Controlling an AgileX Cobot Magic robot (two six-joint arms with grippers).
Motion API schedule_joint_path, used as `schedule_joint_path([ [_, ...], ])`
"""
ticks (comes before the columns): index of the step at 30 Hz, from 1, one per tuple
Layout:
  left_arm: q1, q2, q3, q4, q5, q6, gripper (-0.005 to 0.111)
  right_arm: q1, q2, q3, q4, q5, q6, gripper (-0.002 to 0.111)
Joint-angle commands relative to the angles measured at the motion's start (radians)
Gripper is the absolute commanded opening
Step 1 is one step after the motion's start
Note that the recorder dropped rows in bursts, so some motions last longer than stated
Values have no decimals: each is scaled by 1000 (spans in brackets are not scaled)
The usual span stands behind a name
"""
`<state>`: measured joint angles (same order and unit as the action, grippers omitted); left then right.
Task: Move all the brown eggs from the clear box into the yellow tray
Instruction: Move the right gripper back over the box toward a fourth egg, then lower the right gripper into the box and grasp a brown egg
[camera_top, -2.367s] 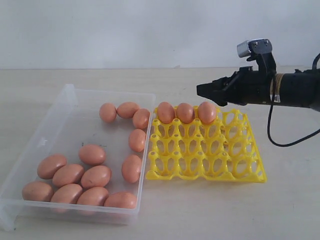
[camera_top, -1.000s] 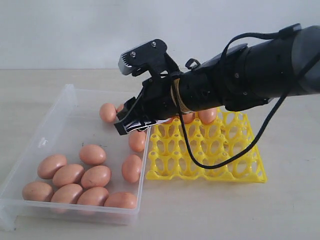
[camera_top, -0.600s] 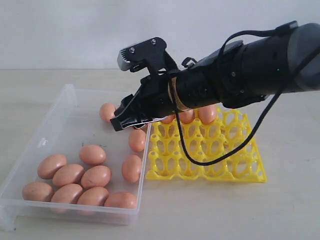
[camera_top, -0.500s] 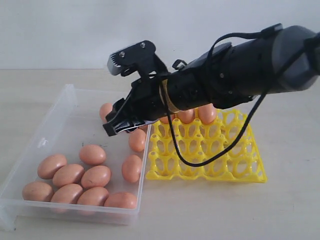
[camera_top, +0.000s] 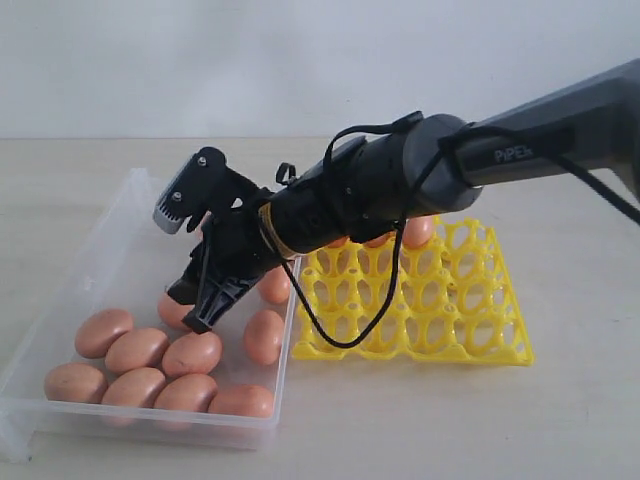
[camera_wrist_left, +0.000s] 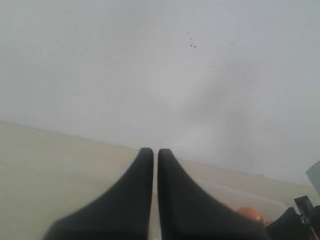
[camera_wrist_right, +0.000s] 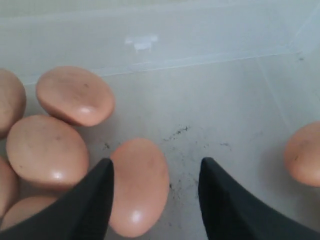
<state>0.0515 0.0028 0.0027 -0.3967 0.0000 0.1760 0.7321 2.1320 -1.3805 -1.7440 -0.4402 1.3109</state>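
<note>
Brown oval egg (camera_wrist_right: 137, 185) lies on the floor of the clear plastic box (camera_wrist_right: 210, 45), between the spread fingers of your right claw (camera_wrist_right: 156, 165), crowding one finger, long axis along them, so centre before closing.

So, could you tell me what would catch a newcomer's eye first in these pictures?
The black arm stretched over the yellow tray into the clear box, its right gripper open low over one egg. Then the brown eggs bunched in the box's near left corner, with the bright tray lying beside the box.
</note>
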Motion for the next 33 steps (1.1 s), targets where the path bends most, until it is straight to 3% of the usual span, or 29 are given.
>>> schedule_joint_path([
  [1,-4,-3,-3,-5,0,6,4,17,24,-27,0,41,-68,45],
  [10,-4,-3,-3,-5,0,6,4,66,62,-29,0,111,-113,45],
  [17,-4,-3,-3,-5,0,6,4,66,62,-29,0,249,0,45],
  [33,-4,-3,-3,-5,0,6,4,66,-116,-27,0,174,204,45],
])
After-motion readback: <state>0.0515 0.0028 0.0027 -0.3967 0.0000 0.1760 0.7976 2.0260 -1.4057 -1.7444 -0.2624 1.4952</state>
